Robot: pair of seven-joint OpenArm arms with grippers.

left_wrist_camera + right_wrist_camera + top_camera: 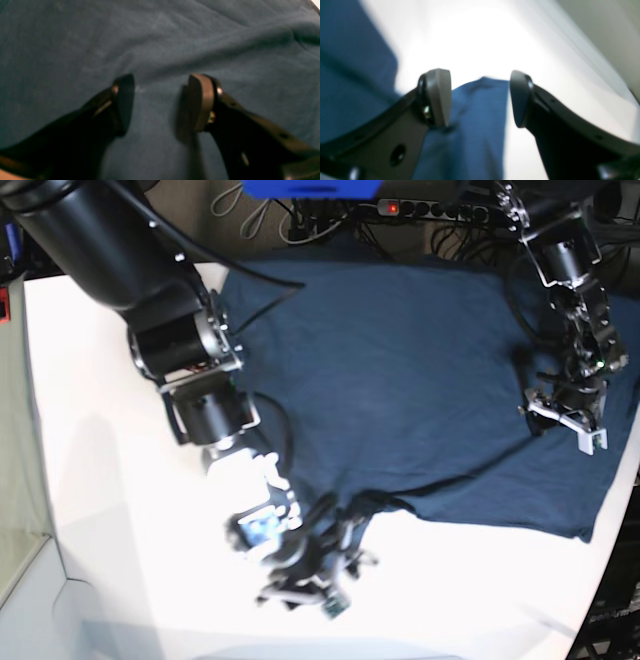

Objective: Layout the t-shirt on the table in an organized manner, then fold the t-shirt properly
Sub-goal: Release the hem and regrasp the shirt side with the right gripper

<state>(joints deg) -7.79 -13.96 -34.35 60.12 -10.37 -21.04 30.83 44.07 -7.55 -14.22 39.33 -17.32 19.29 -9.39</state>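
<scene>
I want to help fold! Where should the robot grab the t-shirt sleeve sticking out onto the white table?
Probably the sleeve's free end. On the t-shirt, that flap lies flat on the table, with bare tabletop beyond it. It sits between the open jaws of the right gripper, so coming straight down and pinching the edge looks easiest.

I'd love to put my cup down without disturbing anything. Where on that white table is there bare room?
The table is bare along its near-left side, between the t-shirt and the left edge. It is crowded near the right gripper at the shirt's lower edge, and under the left gripper, where cloth covers everything.
</scene>
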